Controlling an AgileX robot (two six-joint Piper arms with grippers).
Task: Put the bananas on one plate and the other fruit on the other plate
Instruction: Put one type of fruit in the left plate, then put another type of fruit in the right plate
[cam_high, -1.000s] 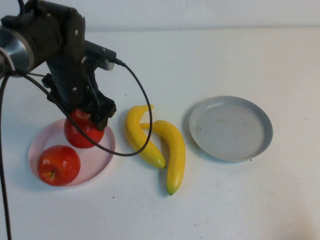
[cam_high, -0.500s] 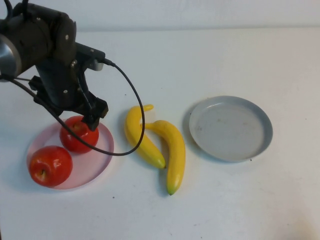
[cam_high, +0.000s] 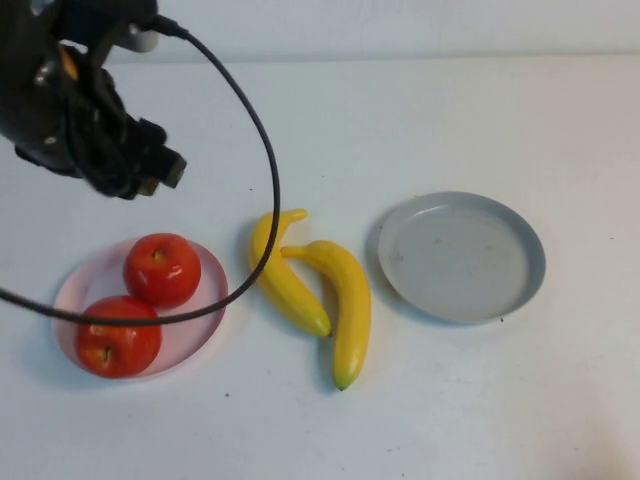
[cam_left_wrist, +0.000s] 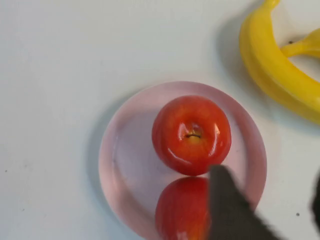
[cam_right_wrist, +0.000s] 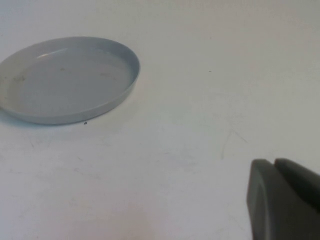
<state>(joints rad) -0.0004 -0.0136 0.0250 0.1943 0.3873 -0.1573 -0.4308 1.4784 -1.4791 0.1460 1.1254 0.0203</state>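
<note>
Red, both glossy round apples (cam_high: 161, 269) sat on our pale pink plate (cam_high: 205, 318); our left gripper (cam_high: 150, 178) had lifted clear, jaws spread, empty; right gripper (cam_right_wrist: 285, 195) shut, parked; two curved yellow plastic bananas (cam_high: 318, 290) lay between plates, the round grey-blue plate (cam_high: 525, 275) bare; bananas next, we judged.

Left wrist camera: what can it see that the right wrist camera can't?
Only the left wrist view shows the pink plate with two red apples on it, a banana beside it, and the empty left gripper above. Only the right wrist view shows the empty grey plate and the shut right gripper, away from it. Both show the white table.
</note>
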